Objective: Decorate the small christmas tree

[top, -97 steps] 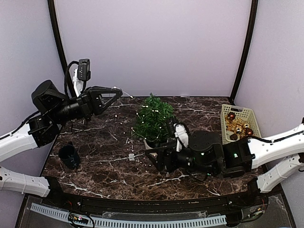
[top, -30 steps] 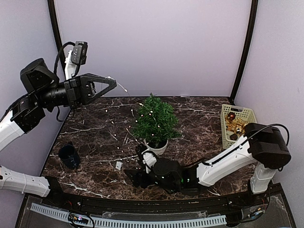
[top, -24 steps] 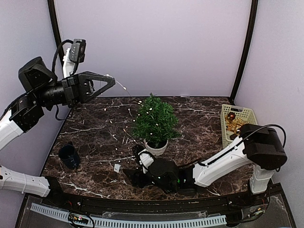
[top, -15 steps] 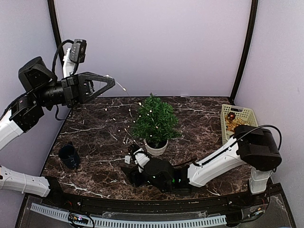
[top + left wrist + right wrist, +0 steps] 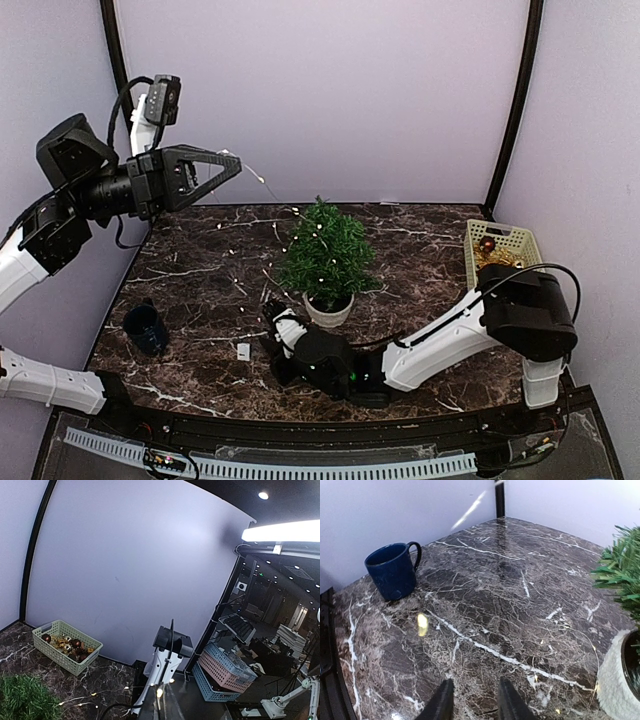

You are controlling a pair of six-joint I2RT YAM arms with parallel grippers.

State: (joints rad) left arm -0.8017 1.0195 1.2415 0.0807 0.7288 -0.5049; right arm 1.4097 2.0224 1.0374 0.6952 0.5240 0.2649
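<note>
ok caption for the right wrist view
right hand low over dark marble table, dark blue mug left, small green potted tree right

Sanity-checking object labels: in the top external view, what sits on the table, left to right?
blue mug → small white box → small christmas tree → basket
</note>
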